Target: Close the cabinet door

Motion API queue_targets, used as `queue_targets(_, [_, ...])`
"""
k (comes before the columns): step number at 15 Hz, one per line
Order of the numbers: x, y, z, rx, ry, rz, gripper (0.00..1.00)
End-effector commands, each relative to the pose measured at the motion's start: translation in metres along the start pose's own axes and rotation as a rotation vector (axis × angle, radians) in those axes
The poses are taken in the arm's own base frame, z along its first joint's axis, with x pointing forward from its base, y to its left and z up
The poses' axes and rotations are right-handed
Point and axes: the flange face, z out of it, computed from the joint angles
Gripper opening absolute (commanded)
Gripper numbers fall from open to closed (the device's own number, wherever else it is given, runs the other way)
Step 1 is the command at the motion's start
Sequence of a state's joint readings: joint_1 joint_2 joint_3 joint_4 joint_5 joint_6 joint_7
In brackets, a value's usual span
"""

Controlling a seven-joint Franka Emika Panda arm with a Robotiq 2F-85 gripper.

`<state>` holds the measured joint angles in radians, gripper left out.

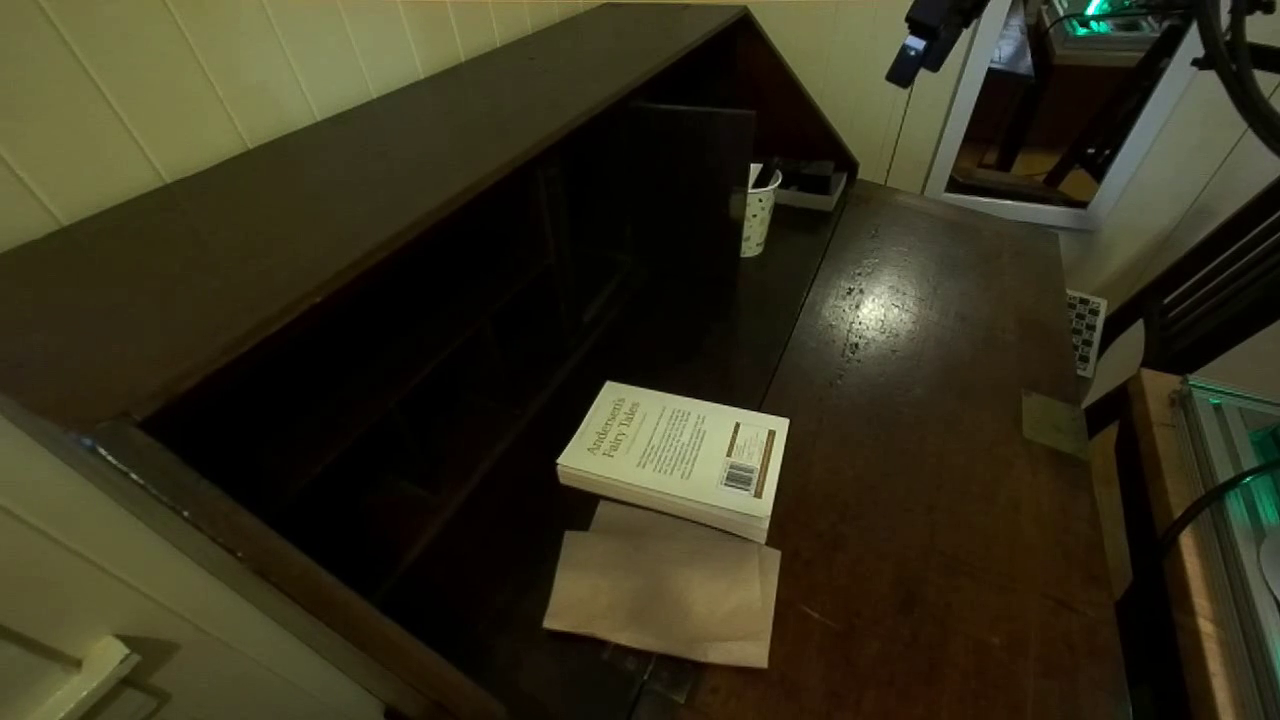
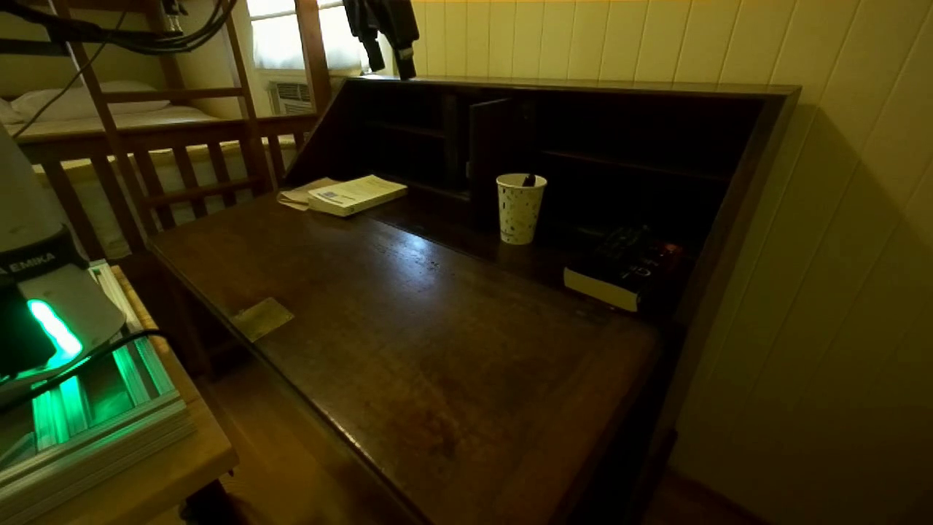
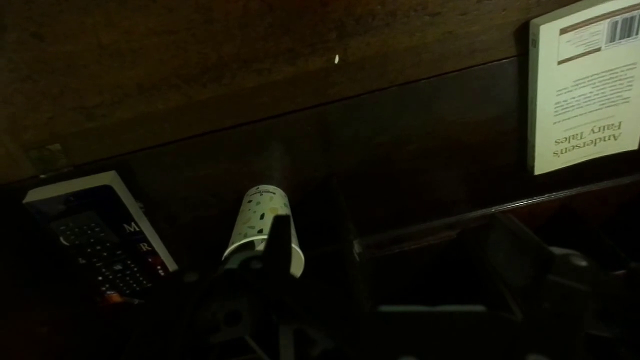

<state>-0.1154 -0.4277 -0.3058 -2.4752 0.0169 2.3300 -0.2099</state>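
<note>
The cabinet door point(image 1: 695, 190) is a small flat dark panel standing swung out from the dark wood cabinet point(image 1: 400, 170). It also shows open in the other exterior picture as a dark panel point(image 2: 487, 157) in the middle of the cabinet point(image 2: 583, 87). In the wrist view the door is a faint dark edge point(image 3: 346, 215), hard to make out. My gripper point(image 2: 391, 70) is up at the cabinet's top board, apart from the door. It also shows at the top of an exterior view point(image 1: 906, 72). In the wrist view its fingers point(image 3: 392, 222) are wide apart with nothing held.
A patterned paper cup point(image 2: 520, 211) stands close beside the door. A thick dark book point(image 2: 619, 266) lies at the cabinet's end. A white book point(image 1: 680, 450) and brown paper point(image 1: 665, 595) lie on the desk surface point(image 1: 900, 450).
</note>
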Motion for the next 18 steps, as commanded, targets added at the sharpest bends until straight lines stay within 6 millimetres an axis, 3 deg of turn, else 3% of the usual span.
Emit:
queue_targets(1, [0.000,0.000,-0.001,0.000,-0.001,0.000,1.00])
queue_targets(5, [0.001,0.000,-0.001,0.000,0.000,0.000,1.00])
queue_targets(11, [0.033,0.017,0.010,0.005,0.031,0.061,1.00])
queue_targets(18, [0.077,0.012,0.042,0.048,0.053,0.020,1.00])
